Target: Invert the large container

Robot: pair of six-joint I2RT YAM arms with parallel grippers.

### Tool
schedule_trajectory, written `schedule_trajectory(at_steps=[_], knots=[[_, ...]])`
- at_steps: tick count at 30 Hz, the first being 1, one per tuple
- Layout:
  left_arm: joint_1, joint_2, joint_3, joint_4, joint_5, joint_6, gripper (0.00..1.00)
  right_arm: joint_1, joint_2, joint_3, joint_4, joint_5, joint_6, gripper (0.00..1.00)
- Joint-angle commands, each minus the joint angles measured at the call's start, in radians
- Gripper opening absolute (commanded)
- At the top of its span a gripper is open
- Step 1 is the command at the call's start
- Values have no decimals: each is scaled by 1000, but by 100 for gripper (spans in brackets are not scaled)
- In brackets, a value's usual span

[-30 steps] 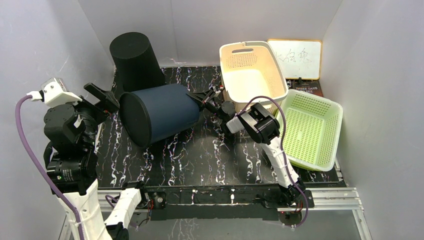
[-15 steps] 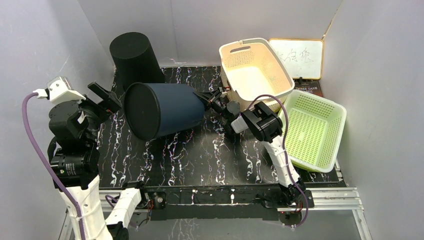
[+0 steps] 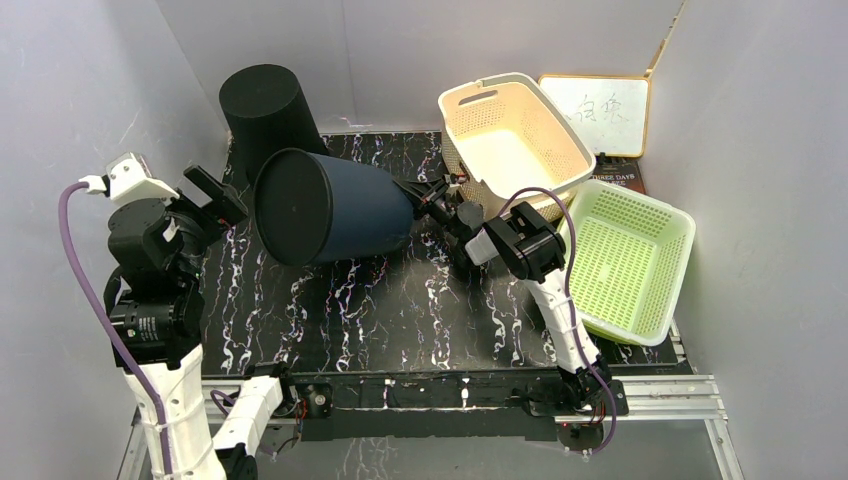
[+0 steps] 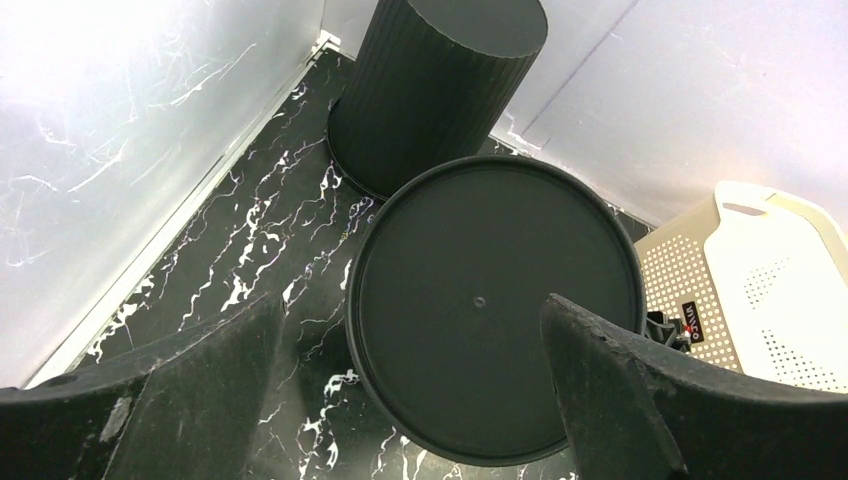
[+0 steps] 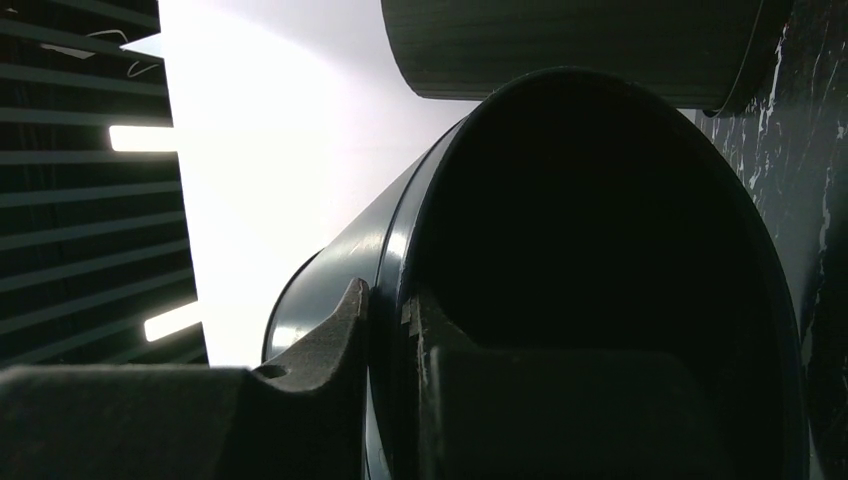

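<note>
Large container (image 3: 335, 205) tilted | right gripper (image 3: 426, 197) clamps its rim | left gripper (image 3: 215, 195) spread apart

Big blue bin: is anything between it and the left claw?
Nothing visible. The left gripper is open, facing the large container's flat bottom across bare table. The black bin stands behind, off that path. The right gripper pinches its rim.

Large container (image 3: 350, 205): dark navy wall, black base disc. Bin (image 3: 268, 105) at 11 o'clock: matte black, vertically ribbed. Table (image 3: 400, 310): black with white marble veining. Cream basket (image 3: 505, 140) at 1 o'clock, with a perforated dot pattern. Green basket (image 3: 625, 255) at 3 o'clock, lime with a perforated grid. Whiteboard (image 3: 600, 105): white face, tan-orange frame.
</note>
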Motion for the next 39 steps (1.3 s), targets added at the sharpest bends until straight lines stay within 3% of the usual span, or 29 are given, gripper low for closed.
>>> schedule_trajectory(at_steps=[1, 19, 23, 27, 39], knots=[[-3, 1, -11, 31, 13, 21, 98, -198, 185, -146, 323, 168, -135, 1], [-3, 2, -55, 54, 28, 27, 98, -228, 157, -253, 323, 239, -170, 1], [-3, 1, -58, 54, 33, 27, 98, -227, 154, -274, 323, 244, -170, 11], [-3, -6, -71, 54, 35, 27, 98, -228, 148, -316, 322, 253, -175, 30], [-3, -20, -113, 60, 44, 22, 98, -231, 125, -363, 311, 270, -194, 42]])
